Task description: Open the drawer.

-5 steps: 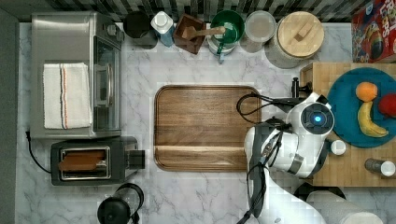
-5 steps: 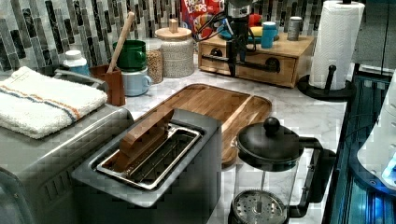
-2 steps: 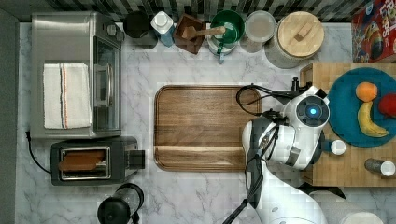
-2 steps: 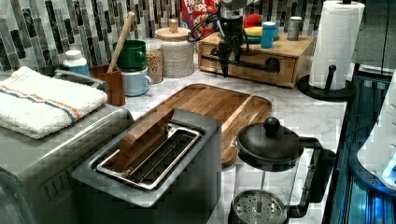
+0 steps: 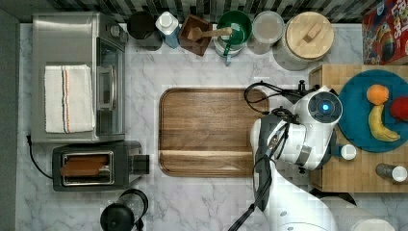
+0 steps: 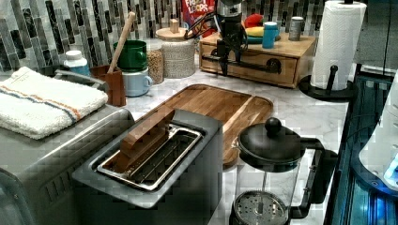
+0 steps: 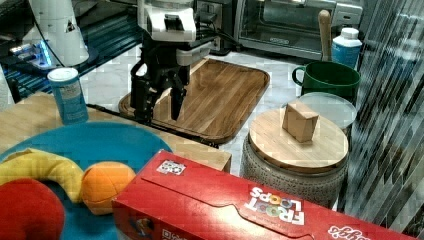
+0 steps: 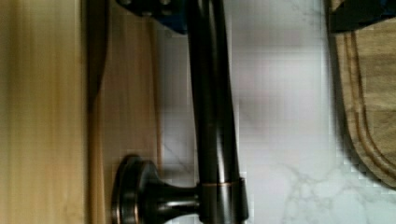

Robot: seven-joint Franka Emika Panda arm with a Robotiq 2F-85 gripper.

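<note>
- Marble surface [image 5: 202,202] crowded: dark wooden tray [image 5: 207,131] at centre of the top view, toaster [image 5: 94,165] and toaster oven [image 5: 79,77] at the top view's left, French press [image 6: 270,173] near in the left view.
- Row along the far wall in the top view: green mug [image 5: 234,28], wood-lidded jar [image 5: 308,36], cereal box [image 7: 240,205] at the far right.
- Butcher-block cabinet [image 5: 356,173] at the top view's right, carrying blue plate [image 5: 361,113] with banana [image 5: 380,126] and orange [image 5: 377,94], plus small shakers.
- Paper towel roll [image 6: 335,44] just right of the cabinet in the left view.
- Tray edge near the drawer front, marble strip between them in the wrist view.
- End effector [image 7: 159,107] pointing down in front of the cabinet, fingers [image 7: 176,102] spread apart, one each side of the handle [image 8: 212,107]; contact with the bar not clear.
- Drawer [image 6: 256,63] in the cabinet front, below the plate; facing the tray.
- Slight gap along the drawer front in the wrist view; open or closed hard to tell.
- Handle bar long axis horizontal, running along the drawer front, standing off on round black mount [image 8: 140,198].
</note>
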